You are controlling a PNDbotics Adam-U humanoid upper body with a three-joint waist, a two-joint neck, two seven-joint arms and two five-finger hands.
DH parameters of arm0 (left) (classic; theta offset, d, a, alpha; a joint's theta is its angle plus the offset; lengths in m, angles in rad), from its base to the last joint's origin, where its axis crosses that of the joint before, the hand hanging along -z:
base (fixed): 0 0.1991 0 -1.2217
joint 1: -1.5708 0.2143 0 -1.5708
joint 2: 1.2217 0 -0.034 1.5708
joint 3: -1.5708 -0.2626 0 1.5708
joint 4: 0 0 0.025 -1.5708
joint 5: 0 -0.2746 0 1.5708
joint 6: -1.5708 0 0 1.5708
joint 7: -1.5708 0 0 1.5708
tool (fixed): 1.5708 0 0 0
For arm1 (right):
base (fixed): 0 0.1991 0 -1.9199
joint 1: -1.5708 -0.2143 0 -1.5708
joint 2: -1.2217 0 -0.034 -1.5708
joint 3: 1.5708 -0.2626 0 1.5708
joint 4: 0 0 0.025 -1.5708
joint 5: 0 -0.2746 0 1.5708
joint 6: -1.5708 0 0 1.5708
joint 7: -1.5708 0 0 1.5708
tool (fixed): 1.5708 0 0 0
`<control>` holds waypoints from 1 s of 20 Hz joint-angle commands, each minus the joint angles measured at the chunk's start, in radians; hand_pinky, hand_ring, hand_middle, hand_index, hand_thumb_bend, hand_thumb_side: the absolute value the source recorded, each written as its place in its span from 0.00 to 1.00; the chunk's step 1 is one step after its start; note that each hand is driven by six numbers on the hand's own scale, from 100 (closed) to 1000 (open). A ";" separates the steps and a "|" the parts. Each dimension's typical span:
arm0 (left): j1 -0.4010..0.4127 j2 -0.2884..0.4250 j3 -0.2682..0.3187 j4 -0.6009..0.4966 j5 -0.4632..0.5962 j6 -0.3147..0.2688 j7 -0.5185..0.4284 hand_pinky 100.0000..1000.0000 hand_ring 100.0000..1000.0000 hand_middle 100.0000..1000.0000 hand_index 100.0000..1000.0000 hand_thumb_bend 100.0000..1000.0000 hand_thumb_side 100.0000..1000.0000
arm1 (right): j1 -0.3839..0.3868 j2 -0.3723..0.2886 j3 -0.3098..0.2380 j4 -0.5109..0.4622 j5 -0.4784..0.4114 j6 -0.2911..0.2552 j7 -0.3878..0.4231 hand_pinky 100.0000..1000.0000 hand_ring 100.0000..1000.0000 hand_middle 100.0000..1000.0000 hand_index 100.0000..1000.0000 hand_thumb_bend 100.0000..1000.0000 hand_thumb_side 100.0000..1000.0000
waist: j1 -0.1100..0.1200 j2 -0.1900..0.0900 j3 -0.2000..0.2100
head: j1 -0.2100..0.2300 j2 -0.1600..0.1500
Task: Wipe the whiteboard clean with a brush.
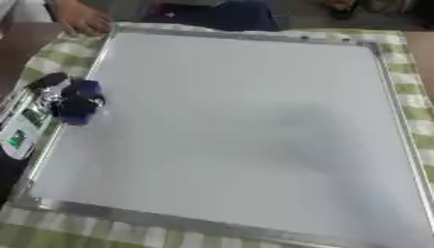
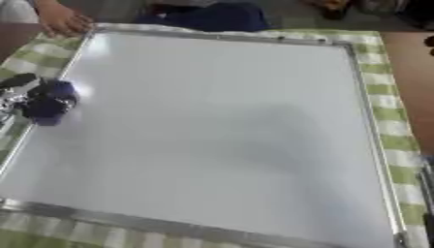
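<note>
Whiteboard looks pretty much clean already, my left hand is curled round the blue brush at its left edge, so next I'd sweep right.

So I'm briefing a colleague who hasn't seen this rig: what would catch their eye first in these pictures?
First, the big silver-framed whiteboard, which fills nearly the whole view and shows no writing, lying on a green checked cloth. Next, the robot's left hand at the board's left edge, curled round a dark blue brush. A person's bare hand rests at the board's far left corner.
</note>
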 commanded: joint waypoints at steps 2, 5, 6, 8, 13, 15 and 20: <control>-0.004 -0.013 -0.033 -0.005 0.009 -0.013 -0.023 0.32 0.45 0.25 0.30 0.00 0.46 | -0.007 -0.013 -0.008 -0.020 -0.003 0.001 0.001 0.58 0.47 0.39 0.31 0.00 0.78 | -0.002 -0.015 -0.004 | 0.004 -0.009; -0.006 -0.018 -0.045 -0.013 0.004 -0.026 -0.035 0.32 0.45 0.25 0.30 0.00 0.46 | -0.008 -0.014 -0.008 -0.020 -0.003 0.001 0.001 0.58 0.47 0.39 0.31 0.00 0.78 | -0.001 -0.016 -0.004 | 0.005 -0.009; -0.006 -0.019 -0.049 -0.015 0.002 -0.029 -0.038 0.32 0.45 0.25 0.30 0.00 0.46 | -0.008 -0.014 -0.008 -0.020 -0.004 0.000 0.001 0.58 0.47 0.39 0.31 0.00 0.78 | -0.001 -0.016 -0.004 | 0.005 -0.009; -0.006 -0.022 -0.058 -0.021 -0.002 -0.038 -0.045 0.32 0.45 0.25 0.30 0.00 0.46 | -0.008 -0.014 -0.007 -0.020 -0.004 0.000 0.001 0.58 0.47 0.39 0.31 0.00 0.78 | -0.001 -0.016 -0.003 | 0.005 -0.010; -0.007 -0.030 -0.080 -0.046 -0.006 -0.058 -0.062 0.31 0.45 0.25 0.30 0.00 0.46 | -0.008 -0.014 -0.007 -0.020 -0.004 0.000 0.001 0.58 0.47 0.39 0.31 0.00 0.78 | -0.001 -0.016 -0.006 | 0.006 -0.011; -0.008 -0.033 -0.085 -0.054 -0.005 -0.062 -0.067 0.31 0.45 0.25 0.30 0.00 0.46 | -0.008 -0.013 -0.007 -0.020 -0.004 0.001 0.001 0.58 0.47 0.39 0.31 0.00 0.78 | -0.001 -0.016 -0.008 | 0.006 -0.013; -0.008 -0.037 -0.108 -0.085 0.008 -0.076 -0.084 0.31 0.45 0.25 0.30 0.00 0.47 | -0.008 -0.012 -0.007 -0.020 -0.003 0.002 0.001 0.58 0.47 0.39 0.31 0.00 0.78 | -0.001 -0.015 -0.007 | 0.007 -0.013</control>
